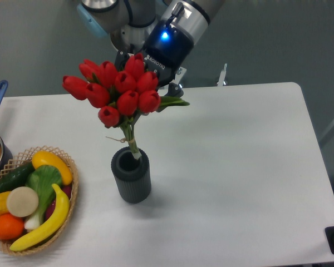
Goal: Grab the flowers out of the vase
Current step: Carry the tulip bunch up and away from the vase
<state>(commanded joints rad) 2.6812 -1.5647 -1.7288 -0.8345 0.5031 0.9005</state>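
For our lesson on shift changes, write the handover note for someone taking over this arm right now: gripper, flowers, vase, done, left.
Gripper: behind the flower heads, apparently shut on the flowers; its fingers are mostly hidden.
Flowers: raised, tilted, with the stem tips at the mouth of the vase.
Vase: upright on the table, right of the fruit basket.
Done: grasp and most of the lift.
Left: raise until the stems clear the vase.
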